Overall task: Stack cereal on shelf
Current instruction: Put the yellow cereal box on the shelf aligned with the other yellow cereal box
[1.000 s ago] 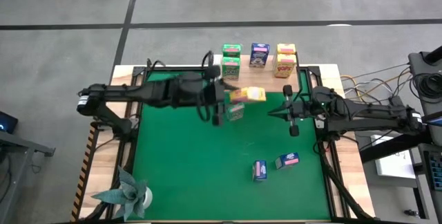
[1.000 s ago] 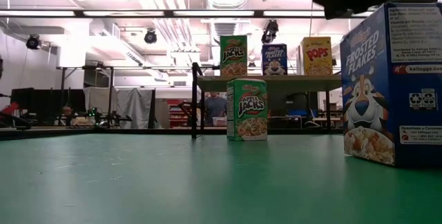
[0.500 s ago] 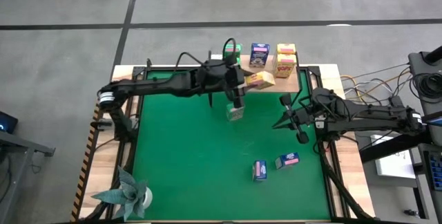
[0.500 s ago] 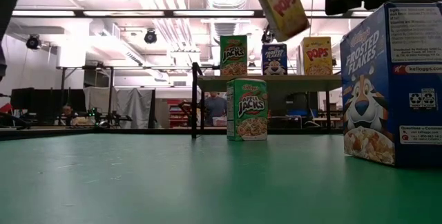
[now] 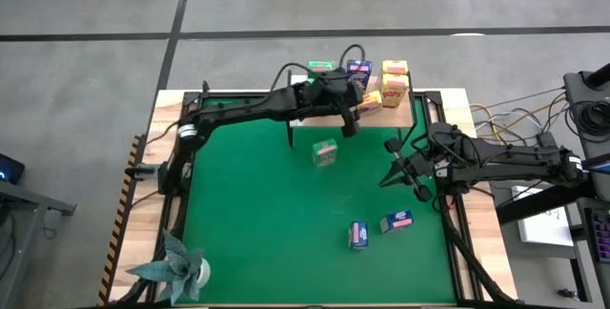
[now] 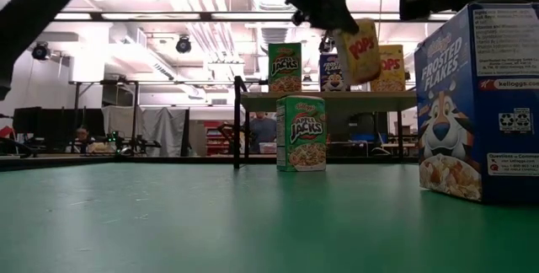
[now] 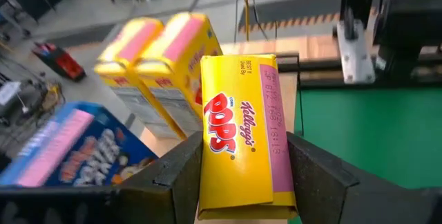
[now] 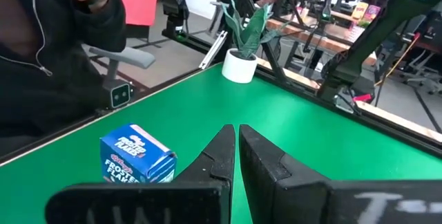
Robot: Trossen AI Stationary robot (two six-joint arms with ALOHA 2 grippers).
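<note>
Left tool (image 7: 238, 175) pinching yellow box (image 7: 238, 148) by its sides, carrying it tilted toward shelf (image 5: 416, 111) at counter's far edge, likely to join two yellow boxes (image 5: 394, 80). Right tool (image 8: 237, 148) pressed together, idling near right edge.

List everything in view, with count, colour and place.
shelf: one, light wood, far table edge.
mat: one, green, on the table.
yellow boxes: two on the shelf; a held yellow box.
blue boxes: one on the shelf; two on the mat.
green boxes: one visible on the shelf; one on the mat.
paper plant: one, teal, near-left corner.
person: one, dark hooded top, at the table's near edge.
left tool: gripping the held yellow box at the shelf.
right tool: shut, empty, over the mat's right side.
</note>
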